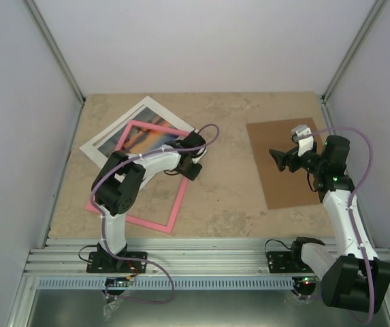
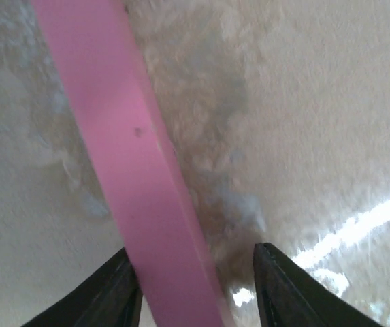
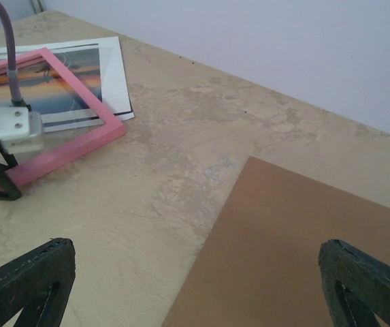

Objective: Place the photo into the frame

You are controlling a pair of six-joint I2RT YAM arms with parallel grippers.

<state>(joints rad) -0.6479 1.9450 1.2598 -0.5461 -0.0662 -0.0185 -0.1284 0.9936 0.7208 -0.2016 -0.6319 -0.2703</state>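
Observation:
The photo (image 1: 123, 139) lies flat at the back left of the table, sunset side up, also in the right wrist view (image 3: 69, 75). The pink frame (image 1: 174, 208) lies tilted over its near corner and reaches toward the front edge. My left gripper (image 1: 193, 162) is down at the frame's right-hand bar. In the left wrist view that bar (image 2: 133, 136) runs between the jaws of the left gripper (image 2: 193, 248): the left finger is against it, and a gap still shows at the right finger. My right gripper (image 1: 280, 160) hangs wide open and empty.
A plain brown cardboard sheet (image 1: 266, 139) lies at the right, under the right gripper (image 3: 193, 248), and fills the lower right of the right wrist view (image 3: 297, 252). White walls close the table on three sides. A metal rail runs along the near edge.

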